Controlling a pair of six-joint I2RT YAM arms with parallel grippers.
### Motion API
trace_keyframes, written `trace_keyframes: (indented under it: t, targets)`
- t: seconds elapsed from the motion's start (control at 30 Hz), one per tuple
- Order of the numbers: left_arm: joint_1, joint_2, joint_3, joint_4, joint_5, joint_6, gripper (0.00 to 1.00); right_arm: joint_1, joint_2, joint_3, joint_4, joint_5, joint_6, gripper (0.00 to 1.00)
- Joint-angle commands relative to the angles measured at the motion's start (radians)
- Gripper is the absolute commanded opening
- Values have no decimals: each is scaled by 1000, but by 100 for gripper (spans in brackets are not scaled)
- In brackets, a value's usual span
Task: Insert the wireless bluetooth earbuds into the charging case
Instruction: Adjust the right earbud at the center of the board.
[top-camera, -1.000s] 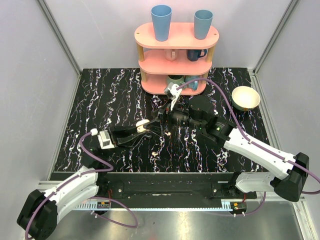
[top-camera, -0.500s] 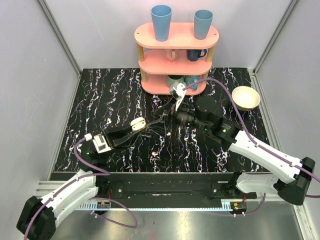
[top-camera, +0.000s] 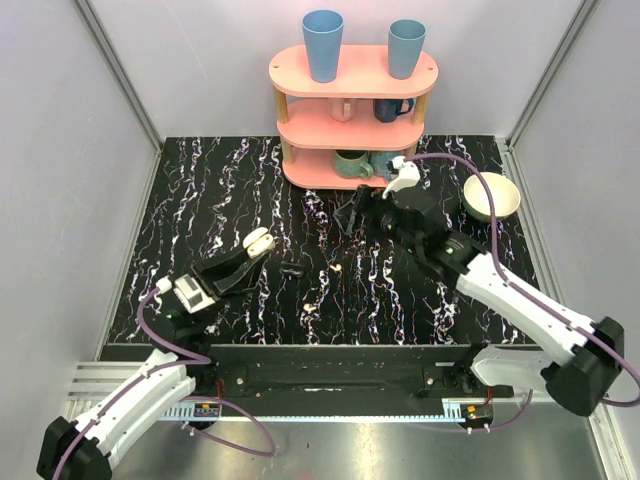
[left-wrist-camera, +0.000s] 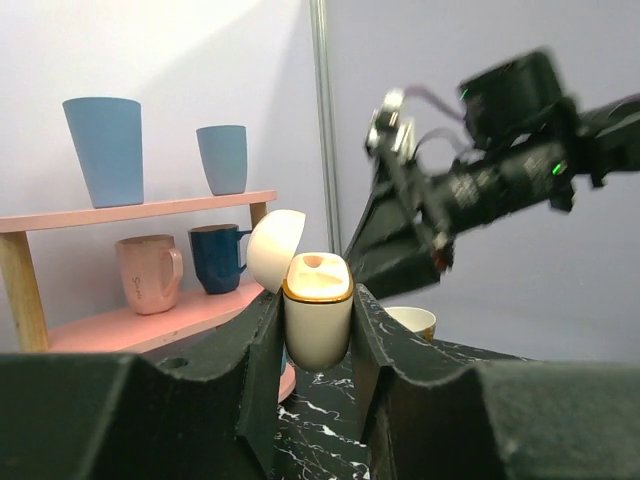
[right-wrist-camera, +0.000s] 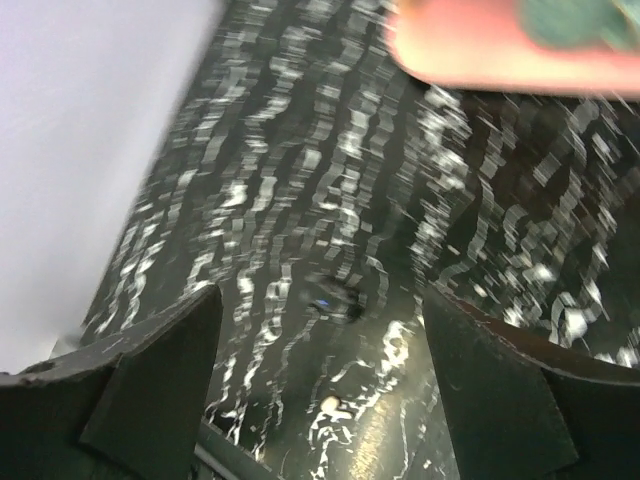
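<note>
The open charging case (top-camera: 258, 241) is clamped in the left jaws above the table's (top-camera: 200, 190) left half. Two tiny white earbuds lie loose near the table's middle, seemingly not yet inserted. The right jaws gape empty near the pink shelf (top-camera: 360, 70) at the far edge of the black, white-veined table; grey walls surround.
</note>
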Motion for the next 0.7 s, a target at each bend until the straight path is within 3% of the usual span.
trace_keyframes:
  t: [0.0, 0.2, 0.4, 0.67]
  targets:
    - [-3, -52, 28, -41, -32, 24, 0, -72, 111, -82, -84, 135, 362, 91]
    - [-3, -102, 37, -105, -35, 27, 0, -72, 313, -146, -15, 174, 694, 89]
    - [-3, -118, 36, -116, -39, 24, 0, -70, 461, -129, 2, 197, 840, 83]
    - [-3, -108, 34, -121, -43, 24, 0, -62, 509, -82, -99, 273, 939, 77]
